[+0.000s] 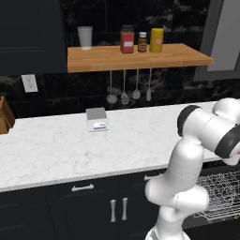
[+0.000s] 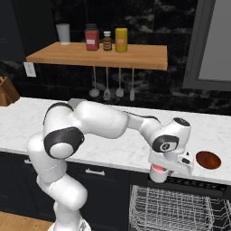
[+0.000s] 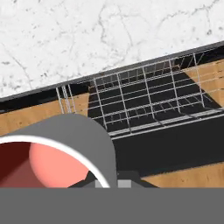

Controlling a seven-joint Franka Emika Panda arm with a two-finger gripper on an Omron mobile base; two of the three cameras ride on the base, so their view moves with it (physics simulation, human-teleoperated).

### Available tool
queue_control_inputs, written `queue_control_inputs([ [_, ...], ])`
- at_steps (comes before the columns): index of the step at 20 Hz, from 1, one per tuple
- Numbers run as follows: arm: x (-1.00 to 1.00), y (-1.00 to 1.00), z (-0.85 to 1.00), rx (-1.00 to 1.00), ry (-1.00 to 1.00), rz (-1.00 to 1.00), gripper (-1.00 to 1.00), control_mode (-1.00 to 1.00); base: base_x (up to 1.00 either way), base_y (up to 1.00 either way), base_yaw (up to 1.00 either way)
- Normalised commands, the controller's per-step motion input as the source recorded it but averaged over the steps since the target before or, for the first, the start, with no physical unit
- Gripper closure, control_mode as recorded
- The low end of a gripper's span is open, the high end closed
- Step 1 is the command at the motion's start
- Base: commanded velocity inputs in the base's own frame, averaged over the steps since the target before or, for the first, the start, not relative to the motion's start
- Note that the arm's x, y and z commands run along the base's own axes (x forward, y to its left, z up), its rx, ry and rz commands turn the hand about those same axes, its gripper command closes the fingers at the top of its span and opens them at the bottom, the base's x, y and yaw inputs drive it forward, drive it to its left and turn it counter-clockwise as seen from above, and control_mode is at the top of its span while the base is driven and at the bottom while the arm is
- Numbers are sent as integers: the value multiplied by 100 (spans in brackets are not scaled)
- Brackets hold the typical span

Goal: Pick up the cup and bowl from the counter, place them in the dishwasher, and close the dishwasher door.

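You have the grey cup with its red inside (image 3: 57,151) hard up against the jaws: in the hand view it sits at the lower left, its white-edged rim tilted toward the camera, its wall touching the dark finger tips (image 3: 94,178) at the bottom edge. The jaws are pressed together on the cup's wall, pinching it. In the right base view you see the cup's reddish inside (image 2: 159,172) just under the white hand, held over the front edge of the long white marble counter with faint grey veins (image 2: 113,149) and above the silvery wire rack (image 2: 171,207) of the open dark dishwasher (image 2: 180,181). The hand view looks down through that rack (image 3: 144,96) to a dark panel and wooden floor beneath.

The round dark brown bowl (image 2: 208,159) lies on the counter just to the right of the hand, near the counter's front edge, apart from the cup.

Further left on the counter, in the left base view, stands a small grey kitchen scale (image 1: 96,119). Above it a brown wooden wall shelf (image 1: 136,57) carries a pale tumbler (image 1: 85,37), a red jar (image 1: 127,39), a small dark bottle (image 1: 142,42) and a yellow canister (image 1: 156,40)
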Motion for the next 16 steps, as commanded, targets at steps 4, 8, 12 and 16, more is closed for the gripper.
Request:
queue_control_inputs([
  [4,-73,29,-16,-1,-9,31,100,-100,0,0,0],
  [8,-34,0,-3,0,-6,19,100,-100,0,0,0],
  [12,-1,0,-9,0,0,10,100,-100,0,0,0],
  [16,-8,-23,-35,4,-10,0,100,-100,0,0,0],
])
